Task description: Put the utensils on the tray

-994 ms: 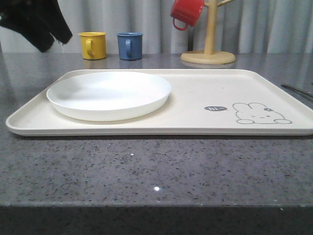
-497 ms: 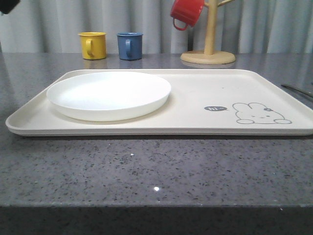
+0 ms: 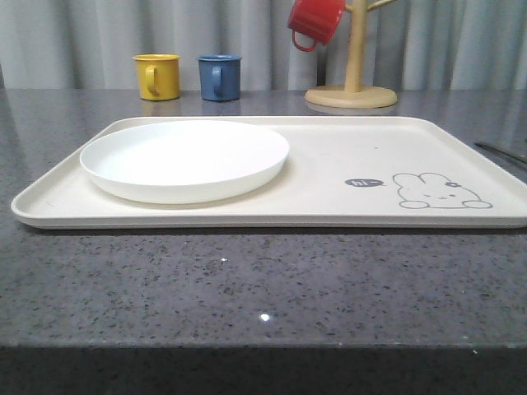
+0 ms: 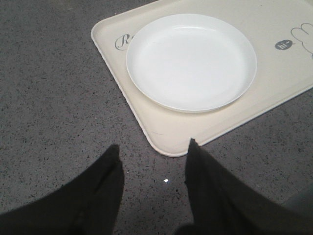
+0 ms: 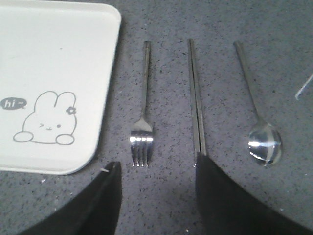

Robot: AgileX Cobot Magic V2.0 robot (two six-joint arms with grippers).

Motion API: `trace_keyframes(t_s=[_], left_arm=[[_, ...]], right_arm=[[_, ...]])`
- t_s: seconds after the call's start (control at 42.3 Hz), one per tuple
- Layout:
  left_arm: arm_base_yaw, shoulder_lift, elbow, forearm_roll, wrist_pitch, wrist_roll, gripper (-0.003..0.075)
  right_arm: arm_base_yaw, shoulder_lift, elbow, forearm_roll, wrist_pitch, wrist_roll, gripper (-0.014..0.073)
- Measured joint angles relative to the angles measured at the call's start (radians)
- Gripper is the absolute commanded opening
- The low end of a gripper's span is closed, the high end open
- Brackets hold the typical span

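The plate (image 3: 184,160) lies on the tray (image 3: 346,148) toward nine o'clock; fork (image 5: 143,112), chopsticks (image 5: 196,98), then spoon (image 5: 257,112) lie on the counter (image 3: 263,288) at the tray's three o'clock.

The front view is taken low and level across the table, facing the tray (image 3: 329,164). Both wrist views are aimed steeply down from above — the left over the tray's plate (image 4: 190,61) end, the right beside its bunny corner.
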Motion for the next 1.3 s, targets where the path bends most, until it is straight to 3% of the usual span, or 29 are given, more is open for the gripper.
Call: trace_keyframes(t_s=[0.284, 0.497, 0.828, 1.301], left_arm=[[0.0, -0.007, 0.0, 0.0, 0.0, -0.002, 0.0302], [0.0, -0.007, 0.0, 0.0, 0.0, -0.002, 0.0302], [0.0, -0.007, 0.0, 0.0, 0.0, -0.002, 0.0302], [0.0, -0.007, 0.0, 0.0, 0.0, -0.002, 0.0302]], right_arm=[[0.055, 0.293, -0.214, 0.028, 0.225, -0.032, 0.0383], [0.055, 0.549, -0.375, 0.009, 0.312, -0.024, 0.0383], [0.056, 0.837, -0.511, -0.055, 0.325, 0.034, 0.0383], [0.056, 0.981, -0.536, -0.051, 0.249, 0.054, 0.0382]])
